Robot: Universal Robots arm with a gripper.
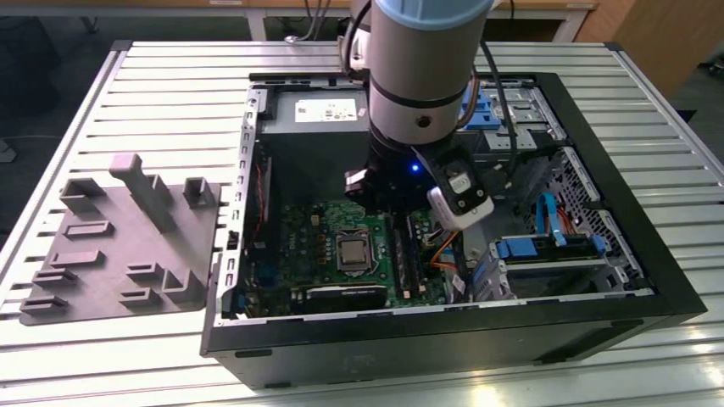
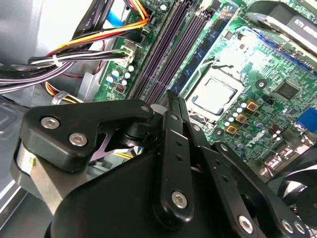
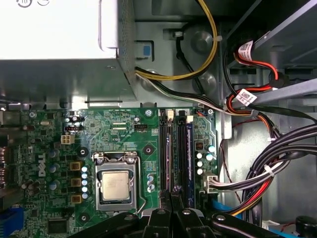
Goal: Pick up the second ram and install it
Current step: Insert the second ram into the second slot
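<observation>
Where the black slots (image 3: 163, 158) run, the tool (image 3: 171, 198) hangs above.

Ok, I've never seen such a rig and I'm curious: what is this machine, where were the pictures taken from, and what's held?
It is a robot arm with a hand, reaching into an open computer case on a slatted metal table. The exterior view looks from off the arm; both wrist views ride on it, looking past the hand at the green motherboard, its processor and long memory slots. A grey holder tray lies beside the case. The hand hangs right above the slots; whether it holds a memory stick I cannot tell.
</observation>
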